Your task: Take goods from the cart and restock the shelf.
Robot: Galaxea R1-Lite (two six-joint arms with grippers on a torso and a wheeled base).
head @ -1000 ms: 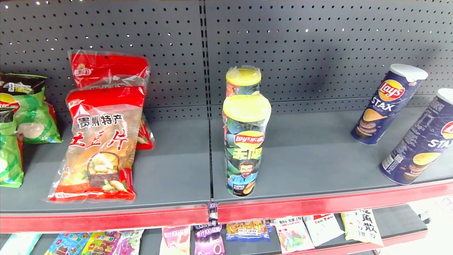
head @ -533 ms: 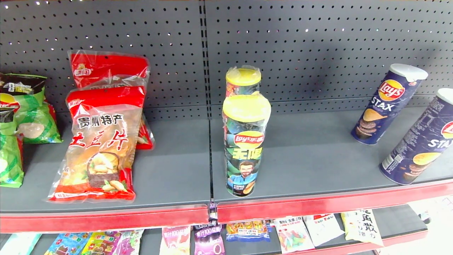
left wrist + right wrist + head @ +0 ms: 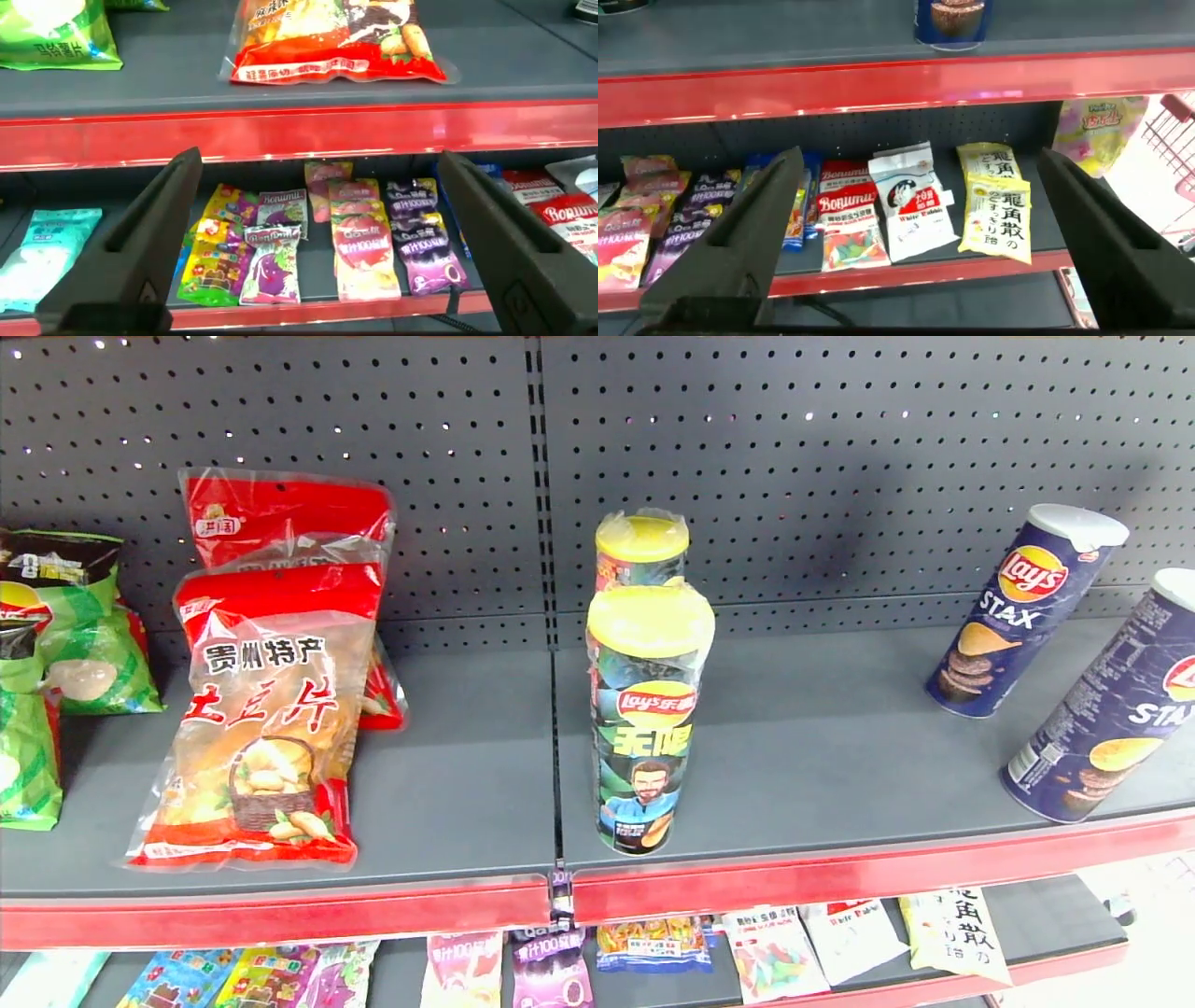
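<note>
Shelf point(image 3: 822, 747) carries two yellow-lidded cans point(image 3: 646, 719) at centre, red bags point(image 3: 271, 709) at 9 o'clock, blue cans point(image 3: 1022, 611) at 3 o'clock; left tool point(image 3: 320, 159) and right tool point(image 3: 920, 154) both have fingers apart.

- Shelf point(image 3: 840, 747): flat grey deck, glossy red front strip point(image 3: 840, 875).
- Pegboard back panel point(image 3: 840, 448): dark grey, a regular grid of small holes.
- Potato-slice bags, near point(image 3: 261, 728) and far point(image 3: 280, 513): red tops and bottoms, clear middles showing pale yellow slices; the near one has a brown basket picture.
- Chip bags point(image 3: 84, 653), far left: green with black tops.
- Chip canisters, near point(image 3: 649, 728) and far point(image 3: 642, 551): yellow lids; teal-green printed wrap with a red-and-yellow logo.
- Right canisters point(image 3: 1022, 616): navy blue, white lids.
- Lower-shelf packets: purple point(image 3: 422, 238), pink point(image 3: 360, 243), yellow point(image 3: 994, 201), white point(image 3: 910, 201).
- Cart point(image 3: 1169, 131): pinkish-red wire.
- Left hand point(image 3: 318, 159) and right hand point(image 3: 920, 154): black.
</note>
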